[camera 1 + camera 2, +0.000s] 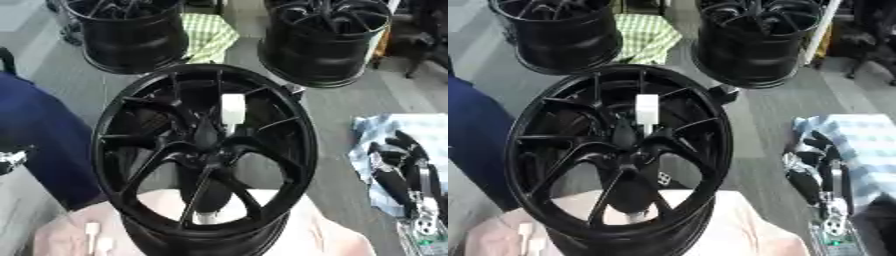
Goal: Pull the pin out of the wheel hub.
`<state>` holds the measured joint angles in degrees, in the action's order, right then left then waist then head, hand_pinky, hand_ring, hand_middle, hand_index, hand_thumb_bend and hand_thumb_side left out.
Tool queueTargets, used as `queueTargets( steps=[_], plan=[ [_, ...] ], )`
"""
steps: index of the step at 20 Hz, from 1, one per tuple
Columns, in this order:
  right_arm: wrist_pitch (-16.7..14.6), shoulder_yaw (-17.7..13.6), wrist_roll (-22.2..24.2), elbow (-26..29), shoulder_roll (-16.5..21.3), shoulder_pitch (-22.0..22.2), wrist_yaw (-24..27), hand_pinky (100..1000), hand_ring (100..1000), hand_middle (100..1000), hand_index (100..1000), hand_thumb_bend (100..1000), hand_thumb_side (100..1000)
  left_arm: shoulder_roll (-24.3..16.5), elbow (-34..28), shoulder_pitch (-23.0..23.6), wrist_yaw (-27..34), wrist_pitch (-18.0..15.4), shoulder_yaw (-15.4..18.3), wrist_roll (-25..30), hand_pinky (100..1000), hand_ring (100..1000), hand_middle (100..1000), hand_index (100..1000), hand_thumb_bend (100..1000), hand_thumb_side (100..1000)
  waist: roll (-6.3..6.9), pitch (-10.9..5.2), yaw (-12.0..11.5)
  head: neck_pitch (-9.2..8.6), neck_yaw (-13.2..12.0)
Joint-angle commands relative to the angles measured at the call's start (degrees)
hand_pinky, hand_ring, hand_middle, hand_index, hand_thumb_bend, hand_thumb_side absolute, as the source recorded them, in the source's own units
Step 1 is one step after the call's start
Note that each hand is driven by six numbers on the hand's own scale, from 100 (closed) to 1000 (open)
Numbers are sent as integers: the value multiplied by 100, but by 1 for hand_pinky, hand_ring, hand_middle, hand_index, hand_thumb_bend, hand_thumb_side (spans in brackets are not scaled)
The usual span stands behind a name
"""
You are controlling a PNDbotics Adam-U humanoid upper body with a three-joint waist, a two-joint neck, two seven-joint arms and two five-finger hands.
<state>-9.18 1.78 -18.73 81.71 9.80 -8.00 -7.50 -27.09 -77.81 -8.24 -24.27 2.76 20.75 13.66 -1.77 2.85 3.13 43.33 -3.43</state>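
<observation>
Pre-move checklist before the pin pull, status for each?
1. Pin in sight: ok, a white piece stands up from the middle of the hub, clear of the spokes.
2. Pin still seated: ok, not yet pulled.
3. Right hand placed: not ok, it hangs at the right edge, away from the hub, over a light blue cloth.
4. Right hand ready to grasp: ok, its fingers look straight and hold nothing.
5. Left hand: cannot tell, only a small pale part shows at the left edge.
6. Hub steady: cannot tell; it rests on a pink pad.
</observation>
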Motion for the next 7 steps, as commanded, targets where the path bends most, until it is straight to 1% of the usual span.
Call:
queueTargets(
  steps=[1,2,3,7],
  plan=[
    [-19,-22,-5,68,32,-35,36,725,662,741,878,244,306,341,-542,-45,321,147,391,-322,746,642,653,818,363,590,-3,-24,-12,-97,25],
    [-19,-21,-5,68,29,-39,38,725,662,741,878,243,307,493,-680,-29,414,234,465,-415,745,640,650,817,355,585,-8,-22,-18,-107,18],
    [-20,-14,0,68,29,-47,36,725,662,741,878,243,307,648,-829,13,509,326,467,-510,745,641,651,817,356,585,-4,-20,-24,-110,1],
    [-23,-9,4,62,48,-43,34,724,662,741,878,241,308,1241,-1379,215,875,620,279,-875,743,634,644,812,337,577,33,-15,-26,-101,-11]
  ],
)
